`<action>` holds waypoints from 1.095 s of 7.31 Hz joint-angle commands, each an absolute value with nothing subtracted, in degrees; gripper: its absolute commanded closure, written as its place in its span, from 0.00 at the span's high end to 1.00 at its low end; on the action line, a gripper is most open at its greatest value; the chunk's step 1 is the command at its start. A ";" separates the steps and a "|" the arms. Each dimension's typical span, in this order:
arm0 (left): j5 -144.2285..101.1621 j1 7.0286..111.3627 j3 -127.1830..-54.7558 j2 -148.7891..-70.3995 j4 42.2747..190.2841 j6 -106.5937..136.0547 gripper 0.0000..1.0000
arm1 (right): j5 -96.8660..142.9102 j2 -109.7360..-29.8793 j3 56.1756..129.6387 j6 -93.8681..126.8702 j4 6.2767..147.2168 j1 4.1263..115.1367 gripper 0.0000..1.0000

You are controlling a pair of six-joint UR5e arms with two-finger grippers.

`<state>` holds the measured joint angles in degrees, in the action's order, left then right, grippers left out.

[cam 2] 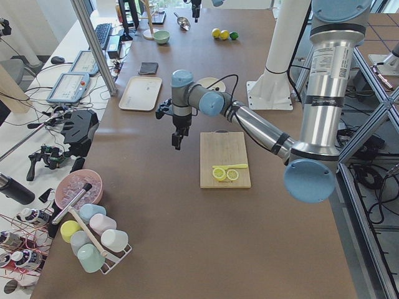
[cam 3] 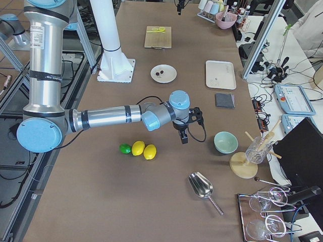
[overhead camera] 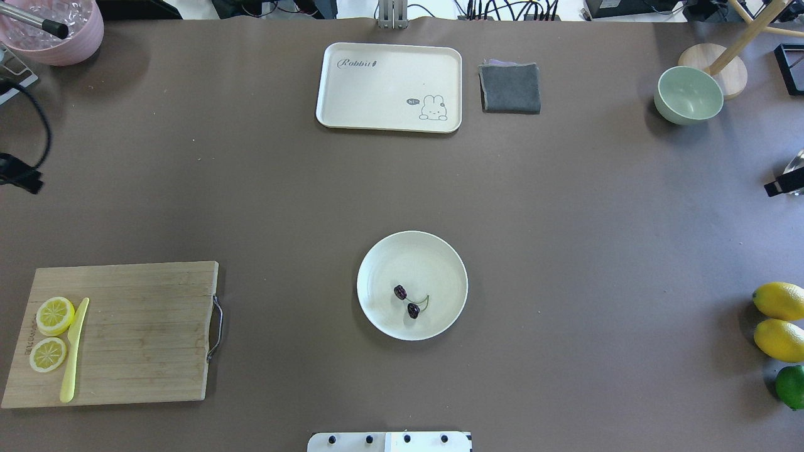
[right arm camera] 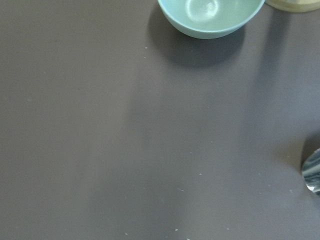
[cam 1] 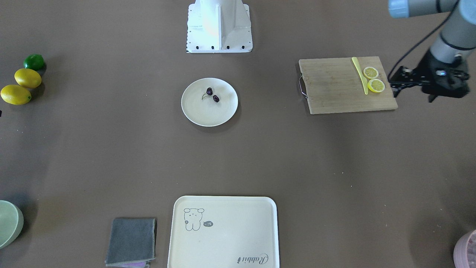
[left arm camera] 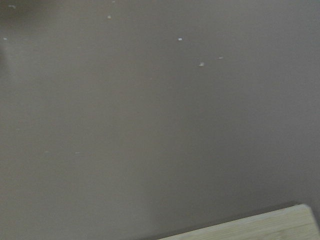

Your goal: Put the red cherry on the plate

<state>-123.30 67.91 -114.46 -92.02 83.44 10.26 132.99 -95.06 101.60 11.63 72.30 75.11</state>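
Note:
The red cherry (cam 1: 212,95) (overhead camera: 408,301), two dark fruits on one green stem, lies inside the round cream plate (cam 1: 197,111) (overhead camera: 440,263) at the table's middle. No gripper is near the cherry or the plate. My left gripper (cam 1: 433,98) (cam 2: 177,144) hangs above bare table beside the cutting board, its fingers spread wide open with nothing in them. My right gripper (cam 3: 182,139) hovers over bare table near the green bowl; only a black sliver of it shows at the edge of the overhead view, so I cannot tell whether it is open or closed, but it is empty.
A wooden cutting board (cam 1: 334,89) carries two lemon slices (cam 1: 373,79) and a yellow knife (cam 1: 360,74). A rabbit-print tray (overhead camera: 389,81) and grey cloth (overhead camera: 510,88) lie across the table. Green bowl (overhead camera: 688,94), lemons and lime (overhead camera: 779,333), pink ice bowl (overhead camera: 63,44), metal scoop (cam 3: 202,186).

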 commanded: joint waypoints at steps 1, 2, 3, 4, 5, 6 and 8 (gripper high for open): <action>-130.93 83.34 -104.12 -87.55 85.51 -12.31 0.98 | 133.42 -94.57 101.69 0.73 80.83 80.58 1.00; -133.65 85.23 -101.10 -85.28 85.26 -13.35 0.98 | 133.42 -94.66 101.60 0.62 80.95 80.77 1.00; -133.94 86.56 -98.81 -85.08 85.69 -13.45 0.98 | 133.33 -94.83 101.69 0.62 80.95 80.77 1.00; -134.03 87.88 -98.79 -84.90 85.78 -13.80 0.98 | 133.33 -94.92 101.69 0.62 80.86 80.77 1.00; -134.03 87.98 -98.44 -84.73 86.56 -13.89 0.98 | 133.24 -95.10 101.69 0.53 80.86 80.77 1.00; -134.03 87.98 -98.35 -84.64 86.66 -13.36 0.98 | 133.42 -95.27 101.69 0.53 80.77 80.77 1.00; -134.03 87.89 -98.17 -84.99 86.49 -13.27 0.98 | 133.68 -95.27 101.95 0.53 80.86 80.86 1.00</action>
